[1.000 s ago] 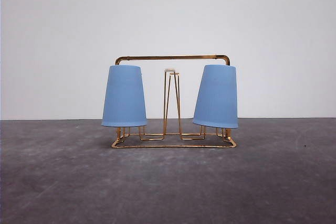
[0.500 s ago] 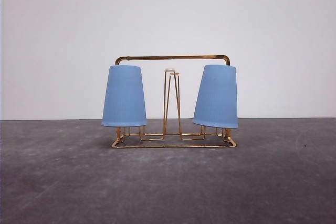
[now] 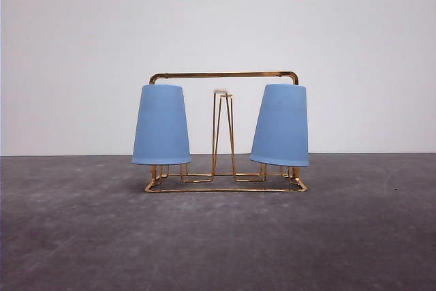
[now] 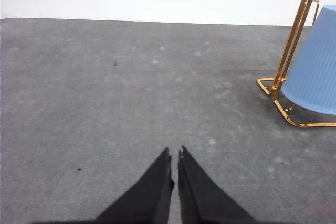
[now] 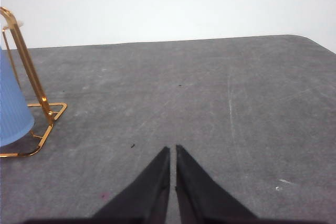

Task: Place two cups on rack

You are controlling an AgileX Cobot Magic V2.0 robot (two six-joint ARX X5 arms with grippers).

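Two light-blue cups hang upside down on the gold wire rack point(image 3: 225, 185) at the table's middle. The left cup point(image 3: 161, 125) sits straight on its peg. The right cup point(image 3: 281, 126) leans a little. A bare white-tipped peg point(image 3: 221, 91) stands between them. In the left wrist view my left gripper point(image 4: 174, 154) is shut and holds nothing, with the rack point(image 4: 287, 74) and a cup point(image 4: 315, 72) off to one side. In the right wrist view my right gripper point(image 5: 172, 149) is shut and holds nothing, apart from the rack point(image 5: 31, 77) and a cup point(image 5: 11, 103).
The dark grey table point(image 3: 218, 243) stretches in front of the rack. A plain white wall point(image 3: 218, 18) stands behind it. In the right wrist view the table's rounded corner point(image 5: 315, 43) shows.
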